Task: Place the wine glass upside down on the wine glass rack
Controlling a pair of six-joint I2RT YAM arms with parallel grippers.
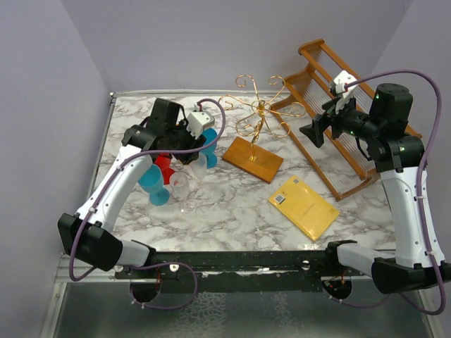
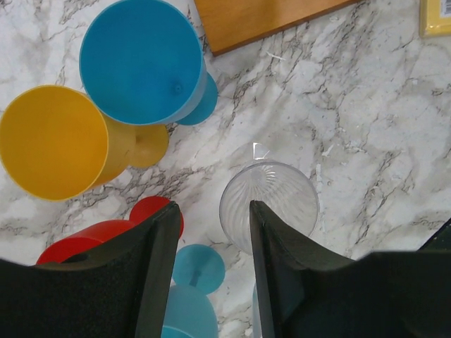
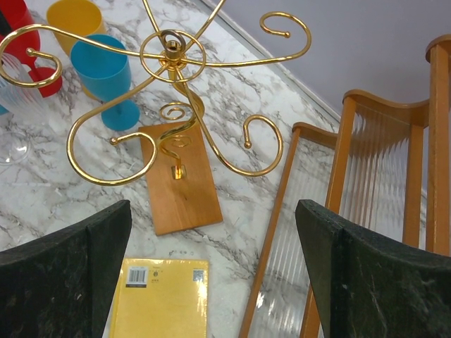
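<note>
While ribbed clear wine glass [image 2: 269, 204] stands | left gripper [image 2: 211, 239] jaws apart, ungripped | right gripper [image 3: 211, 246] wide | curled gold-wire wine glass rack [image 3: 169, 105]

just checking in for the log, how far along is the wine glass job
Early stage. Nothing is hung: the gold wine glass rack has bare arms. In hand: the left claw hangs over the cluster of cups beside the clear wine glass, which sits only partly in line with the gap between its fingers, not gripped. The right claw waits open to the right of the rack. Left: grasp, lift, invert and hang the glass.
</note>
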